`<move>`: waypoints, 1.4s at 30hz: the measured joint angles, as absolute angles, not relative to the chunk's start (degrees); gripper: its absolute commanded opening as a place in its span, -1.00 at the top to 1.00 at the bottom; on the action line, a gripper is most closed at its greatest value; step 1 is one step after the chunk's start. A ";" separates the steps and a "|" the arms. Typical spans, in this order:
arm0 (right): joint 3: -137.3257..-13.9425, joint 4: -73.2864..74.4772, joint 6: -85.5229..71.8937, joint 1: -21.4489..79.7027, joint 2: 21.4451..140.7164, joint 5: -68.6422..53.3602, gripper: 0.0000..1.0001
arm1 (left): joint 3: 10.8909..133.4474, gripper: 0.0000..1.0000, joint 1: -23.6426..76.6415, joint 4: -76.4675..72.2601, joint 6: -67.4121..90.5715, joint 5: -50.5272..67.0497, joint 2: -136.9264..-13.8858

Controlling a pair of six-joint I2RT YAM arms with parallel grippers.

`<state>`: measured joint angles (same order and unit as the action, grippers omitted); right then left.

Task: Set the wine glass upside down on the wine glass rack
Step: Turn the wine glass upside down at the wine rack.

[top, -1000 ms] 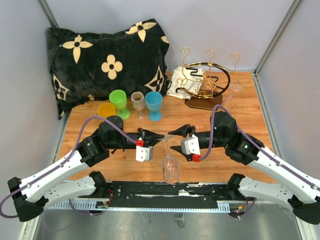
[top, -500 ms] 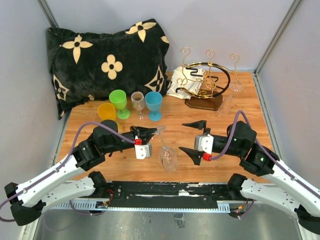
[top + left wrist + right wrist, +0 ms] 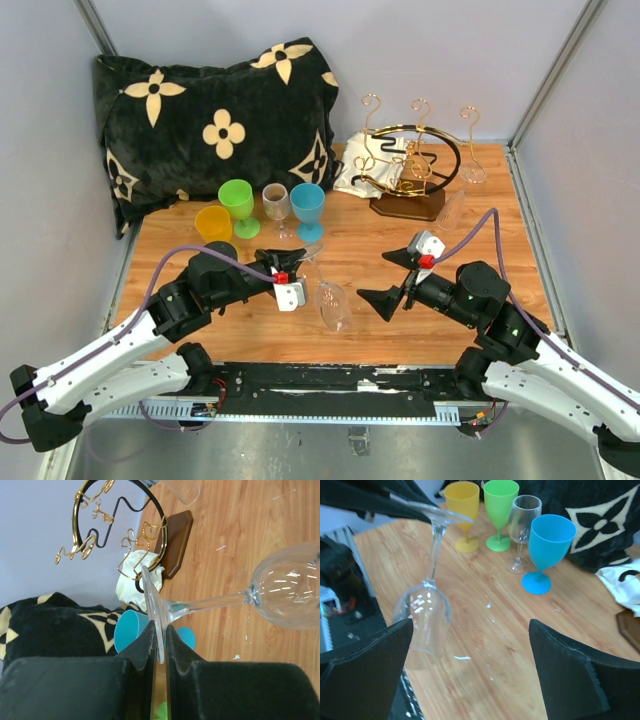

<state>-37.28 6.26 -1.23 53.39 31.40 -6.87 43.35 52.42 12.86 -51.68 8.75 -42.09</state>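
My left gripper point(image 3: 298, 268) is shut on the rim of the foot of a clear wine glass point(image 3: 332, 304). The glass hangs tilted, foot up and bowl toward the near edge. In the left wrist view the gripper point(image 3: 160, 636) pinches the thin foot, with the glass's stem point(image 3: 210, 603) running right to the bowl. My right gripper point(image 3: 392, 278) stands wide open to the right of the glass, clear of it. Its wrist view shows the glass bowl point(image 3: 422, 612) beside its left finger point(image 3: 365, 675). The gold wire wine glass rack point(image 3: 410, 160) stands on its brown base at the back right, also in the left wrist view point(image 3: 120, 535).
Yellow point(image 3: 213, 222), green point(image 3: 238, 203), small clear point(image 3: 276, 204) and blue point(image 3: 308, 210) glasses stand in a row behind the left gripper. A black flowered pillow point(image 3: 215, 115) fills the back left. A white cloth point(image 3: 362, 172) and another clear glass point(image 3: 452, 210) lie by the rack.
My right gripper has opened wide and drawn back to the right, away from the glass. The left gripper keeps the foot and has carried the glass a little farther from the near edge, tilting it.
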 measured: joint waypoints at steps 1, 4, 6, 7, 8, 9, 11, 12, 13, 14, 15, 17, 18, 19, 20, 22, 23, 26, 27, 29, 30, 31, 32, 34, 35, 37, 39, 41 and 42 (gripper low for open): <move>-37.08 5.26 -3.68 53.45 31.55 -6.72 -0.98 | 43.35 0.99 52.42 12.71 -51.81 8.47 -42.26; -36.53 1.89 -9.47 54.35 32.56 -5.65 -0.98 | 43.35 0.99 52.42 12.27 -52.07 7.66 -42.96; -36.01 -0.86 -12.43 56.34 33.69 -3.86 -0.94 | 43.38 0.99 52.42 12.08 -52.31 7.20 -43.46; -35.77 -1.96 -13.45 57.63 34.41 -2.90 -0.91 | 43.38 0.99 52.42 12.08 -52.42 7.09 -43.68; -35.59 -2.79 -14.11 58.67 35.09 -1.98 -0.87 | 43.38 0.99 52.42 12.08 -52.49 6.96 -43.81; -35.40 -3.90 -14.94 60.16 36.07 -0.49 -0.84 | 43.38 0.99 52.42 12.10 -52.49 6.90 -43.90; -35.14 -6.04 -16.10 62.57 37.98 2.33 -0.76 | 43.38 0.99 52.42 12.05 -52.51 6.70 -44.01; -35.05 -7.20 -16.56 63.59 39.05 3.42 -0.74 | 43.38 0.99 52.42 12.03 -52.53 6.66 -44.01; -35.00 -8.19 -16.88 64.29 40.23 4.27 -0.69 | 43.38 0.99 52.42 11.99 -52.51 6.68 -44.01; -34.96 -9.28 -17.17 64.90 41.45 4.91 -0.60 | 43.38 0.99 52.42 11.92 -52.53 6.70 -44.01; -34.94 -10.44 -17.43 65.34 42.92 5.50 -0.52 | 43.38 0.99 52.42 11.79 -52.53 6.72 -44.01; -34.96 -12.62 -17.85 65.87 45.89 6.15 -0.35 | 43.38 0.99 52.42 11.60 -52.53 6.74 -44.03; -34.98 -13.58 -17.87 65.87 47.55 6.44 -0.30 | 43.38 0.99 52.42 11.57 -52.53 6.76 -44.03; -35.07 -13.98 -17.82 65.87 48.99 6.59 -0.26 | 43.38 0.99 52.42 11.60 -52.53 6.76 -44.05; -35.20 -14.31 -17.76 65.87 50.19 6.74 -0.21 | 43.38 0.99 52.42 11.62 -52.51 6.79 -44.10; -35.42 -14.81 -17.56 65.87 52.58 7.11 -0.13 | 43.38 0.99 52.42 11.60 -52.53 6.81 -44.12; -35.48 -14.96 -17.45 65.87 53.45 7.16 -0.12 | 43.38 0.99 52.42 11.62 -52.53 6.83 -44.12; -35.62 -15.66 -17.15 65.91 54.92 7.27 -0.06 | 43.38 0.99 52.42 11.70 -52.71 6.87 -44.12; -35.73 -16.01 -17.06 65.91 55.13 7.27 -0.02 | 43.38 0.99 52.42 11.70 -52.69 6.90 -44.14; -35.75 -16.71 -16.73 65.91 55.29 7.33 0.05 | 43.38 0.99 52.42 11.68 -52.69 7.14 -44.14; -35.75 -16.99 -16.64 65.91 55.37 7.38 0.08 | 43.38 0.99 52.42 11.70 -52.69 7.22 -44.14; -35.75 -17.26 -16.51 65.91 55.46 7.44 0.10 | 43.38 0.99 52.42 11.73 -52.69 7.35 -44.14; -35.75 -17.54 -16.40 65.91 55.61 7.55 0.15 | 43.38 0.99 52.42 11.79 -52.69 7.42 -44.14; -35.75 -18.04 -16.21 65.91 56.03 7.64 0.23 | 43.38 0.99 52.42 11.90 -52.69 7.44 -44.14; -35.77 -18.20 -16.12 65.91 56.25 7.66 0.27 | 43.38 0.99 52.42 12.08 -52.69 7.44 -44.14; -35.83 -18.48 -15.94 65.91 56.71 7.68 0.33 | 43.38 0.99 52.42 12.49 -52.69 7.60 -44.14; -35.86 -18.85 -15.81 65.91 57.14 7.57 0.33 | 43.38 0.99 52.42 12.62 -52.71 7.55 -44.14; -35.86 -19.11 -15.77 65.91 57.45 7.57 0.33 | 43.38 0.99 52.42 12.69 -52.71 7.53 -44.14; -35.86 -19.22 -15.75 65.91 57.56 7.60 0.33 | 43.38 0.99 52.42 12.75 -52.71 7.53 -44.14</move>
<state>-35.86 -19.22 -15.75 65.91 57.56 7.60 43.38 52.42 12.75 -52.71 7.53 -44.14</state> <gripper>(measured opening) 0.336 0.107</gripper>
